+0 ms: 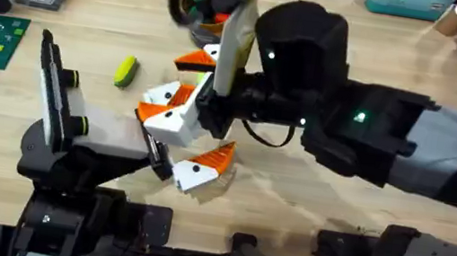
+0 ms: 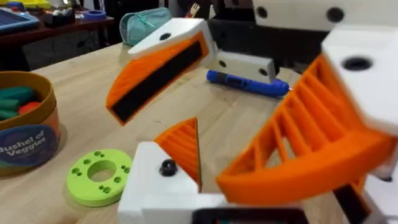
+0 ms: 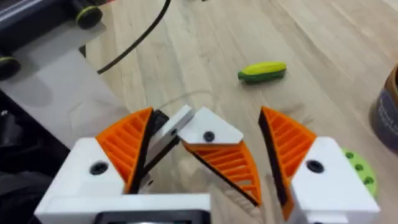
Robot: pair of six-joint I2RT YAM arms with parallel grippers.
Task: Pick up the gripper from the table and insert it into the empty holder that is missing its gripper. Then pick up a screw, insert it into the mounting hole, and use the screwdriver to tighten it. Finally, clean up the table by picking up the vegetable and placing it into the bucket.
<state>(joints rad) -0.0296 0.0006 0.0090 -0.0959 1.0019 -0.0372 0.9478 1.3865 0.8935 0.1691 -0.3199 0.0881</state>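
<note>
Gripper piece (image 3: 214,146), white with an orange ribbed wedge, sits mid-table between the right gripper's (image 3: 205,168) parted fingers, while the left gripper (image 2: 261,180) nearby is also parted; closing squarely on its white block would likely steady it for the holder (image 1: 156,155).

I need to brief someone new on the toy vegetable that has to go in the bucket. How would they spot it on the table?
Start at the wooden table, left of the cluster of arms in the middle. The vegetable lies alone on bare wood there, beyond the grey arm lying on the table's left. It is small and oblong, yellow with a dark green end, unlike the flat lime-green ring with holes by the bucket.
</note>
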